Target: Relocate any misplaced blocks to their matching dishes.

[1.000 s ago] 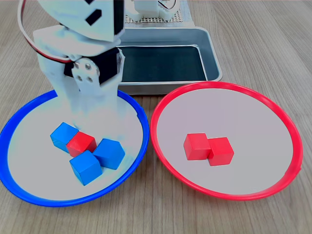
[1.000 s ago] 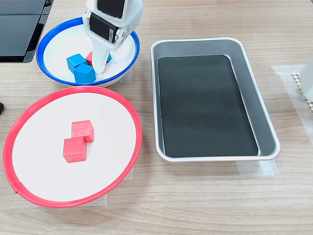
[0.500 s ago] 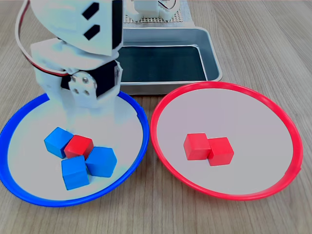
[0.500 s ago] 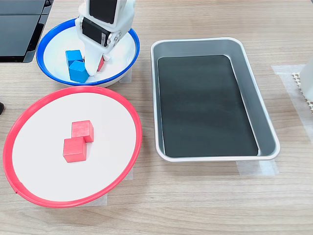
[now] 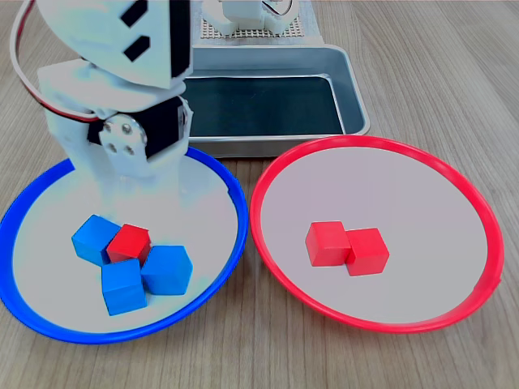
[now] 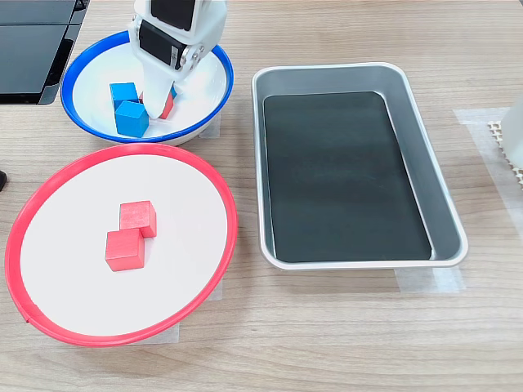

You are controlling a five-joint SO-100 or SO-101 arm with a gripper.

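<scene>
A pale wood-grain table (image 6: 343, 327) carries a silver tray (image 6: 413, 147). In the blue dish (image 5: 223, 174) a red cube (image 5: 130, 241) sits among blue cubes (image 5: 123, 285). Gripper (image 6: 157, 96) above it; jaw state hidden.
</scene>
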